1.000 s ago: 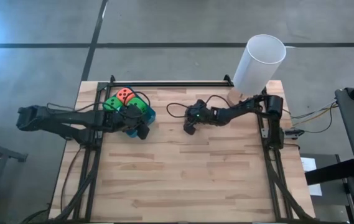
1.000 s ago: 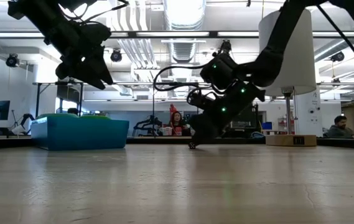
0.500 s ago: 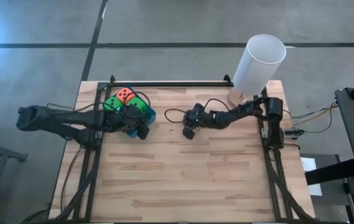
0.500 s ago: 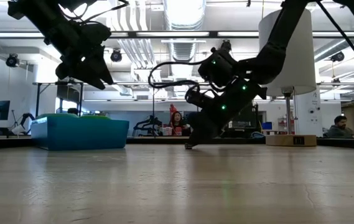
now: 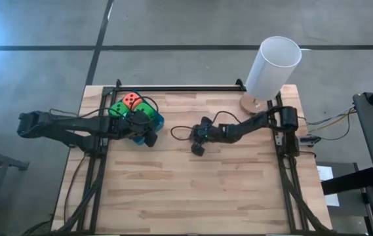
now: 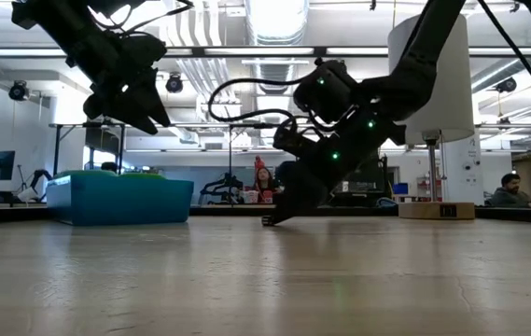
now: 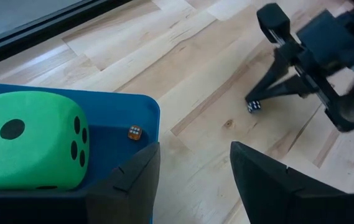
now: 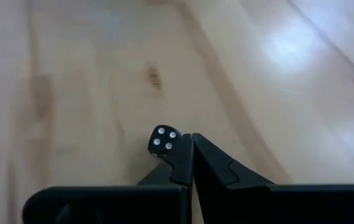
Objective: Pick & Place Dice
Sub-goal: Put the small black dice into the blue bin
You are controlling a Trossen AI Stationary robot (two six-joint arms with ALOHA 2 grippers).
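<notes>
A blue tray (image 5: pixel 158 121) is seen near the far left corner of the tabletop (image 5: pixel 193 190), and big soft dice are packed inside it: an orange-red die (image 5: pixel 132 100) at the far side and two green dice (image 5: pixel 117 109) beside it. In the left wrist view one green die (image 7: pixel 30 140) fills most of the tray, with a tiny orange die (image 7: pixel 134 132) lying on the tray floor by the wall.

The left tool (image 5: pixel 148 139) is held just over the tray's near right corner, its fingers (image 7: pixel 133 180) parted to a moderate gap with nothing seen between them; it appears to be parked over the tray.

The right tool (image 5: pixel 197 149) is lowered to the boards near the middle of the tabletop, toward the far edge. Its fingers (image 8: pixel 214 165) are pressed together at the tips, and a small black die (image 8: pixel 163 141) with white pips rests on the wood just beside one fingertip, outside the grip. The die is therefore judged not to be grasped; with the tips closed beside it, it may merely be nudged. The fingers would need to be spread around it before any lift toward the tray.

A white cylinder (image 5: pixel 273 67) stands at the far right corner.
</notes>
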